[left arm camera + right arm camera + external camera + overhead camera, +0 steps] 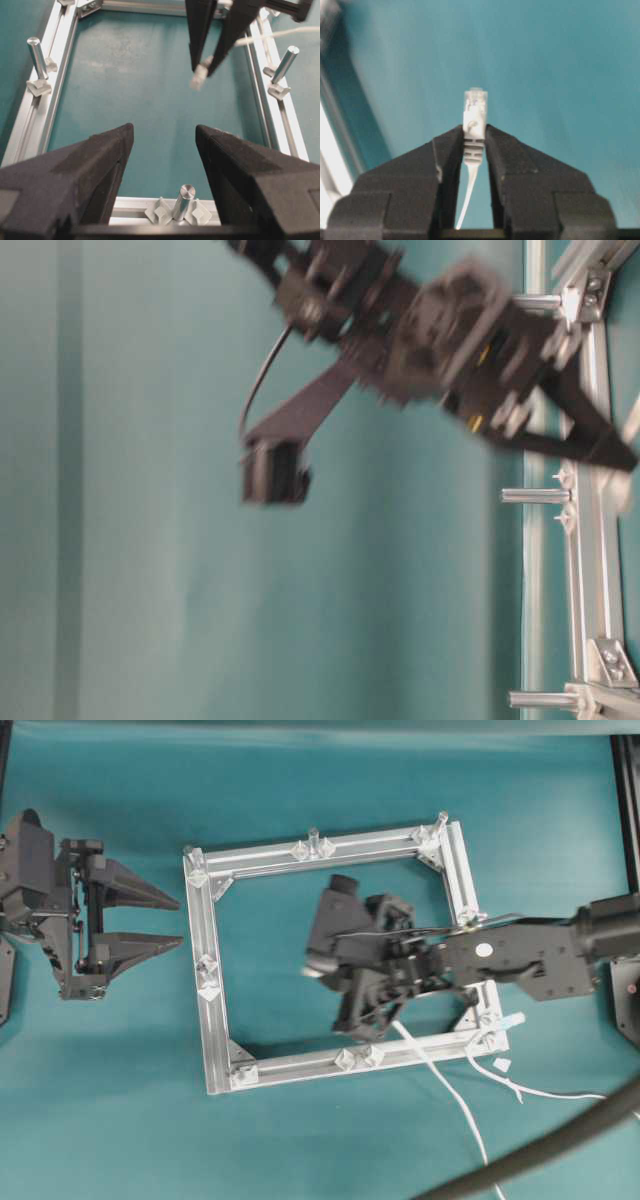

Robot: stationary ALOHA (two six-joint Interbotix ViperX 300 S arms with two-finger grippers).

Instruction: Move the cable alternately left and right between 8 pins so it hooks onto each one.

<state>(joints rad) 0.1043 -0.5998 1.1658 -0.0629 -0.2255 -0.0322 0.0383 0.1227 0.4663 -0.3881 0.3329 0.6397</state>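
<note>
Teal matting covers the desk (120,1120) from edge to edge, and the square aluminium frame (205,1000) lies flat on it between my two arms.

My right hand (474,137) is clenched on the cable (440,1075) just behind its small white plug (475,112); the wrist view shows the plug standing clear of my fingertips, pointing straight ahead along the line of my fingers. That hand hangs above the open middle of the frame, having reached in over the right rail. From my grip the white cord trails back over the near rail and off across the desk, so its long axis runs from the frame's centre toward that rail.

As I judge it, what matters next is which way the nearest pins (312,842) lie from the plug. The pin on the near rail (358,1055) sits just beside and below my right hand, and the one on the left rail (206,965) is well across the opening, directly ahead of the plug. I cannot tell whether any pin is hooked yet.

My left hand (150,920) waits released, jaws wide, outside the left rail and well apart from the cable; the right is plainly nearer.

I can read no brand, label or writing anywhere.
</note>
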